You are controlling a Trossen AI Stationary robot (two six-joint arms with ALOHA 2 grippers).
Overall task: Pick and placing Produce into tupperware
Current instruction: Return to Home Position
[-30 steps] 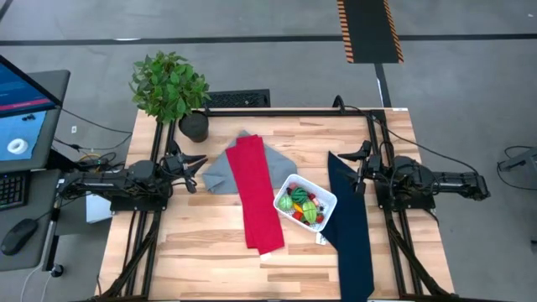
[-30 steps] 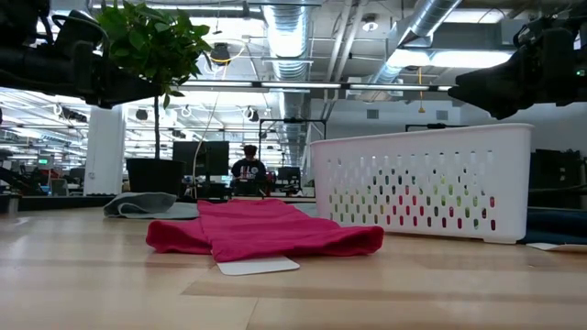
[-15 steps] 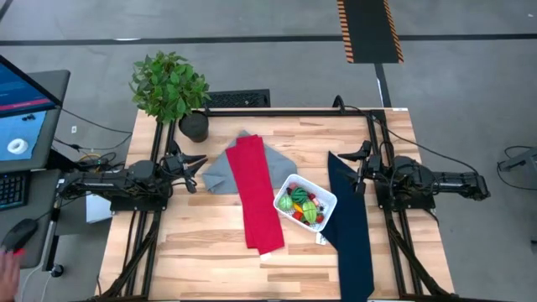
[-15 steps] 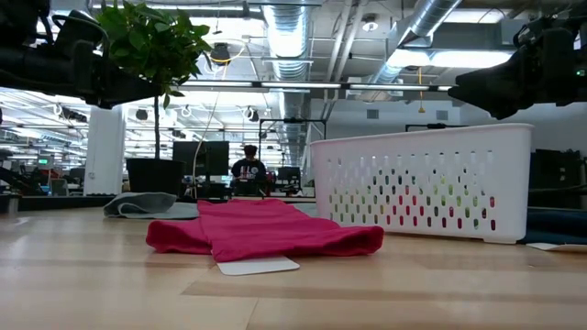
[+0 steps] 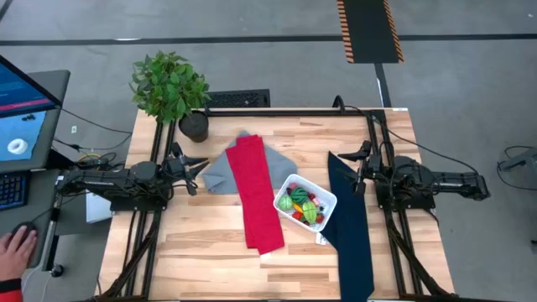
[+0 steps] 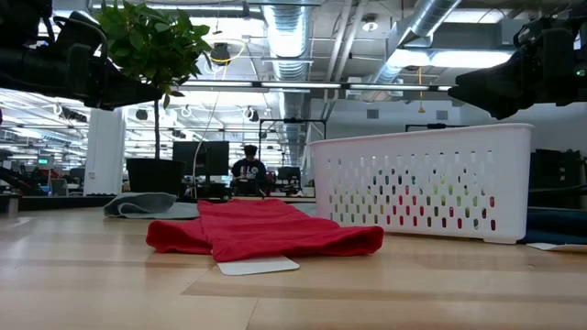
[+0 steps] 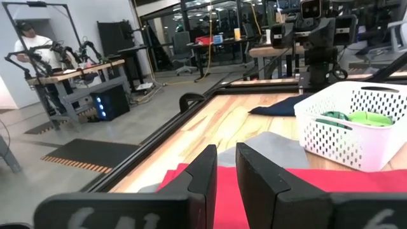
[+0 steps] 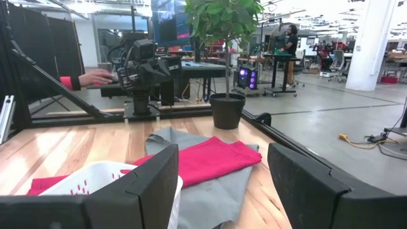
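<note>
Wood of the table (image 5: 210, 252) shows no stray piece along its front, and what has changed lies just off its left front corner: a person's hand (image 5: 15, 249) has come fully into view there, where half a second ago it was only entering at the edge. Farther in, the red cloth (image 5: 256, 201) and the navy cloth (image 5: 351, 235) lie as before, with the white tub (image 6: 422, 147) between them and all the produce (image 5: 302, 205) I can see heaped inside it. Behind these, the left gripper (image 7: 226, 151) has eased a touch back toward its own side, its jaws all but closed on a thin slit, holding nothing; the right gripper (image 8: 222, 150) has not moved at the right edge, jaws part open and empty. Beyond lie the grey cloth (image 5: 216, 172) and the potted plant (image 5: 168, 84), undisturbed. Judging by this, the filling looks finished, both arms are parked, and the hand probably means the run is being closed.
</note>
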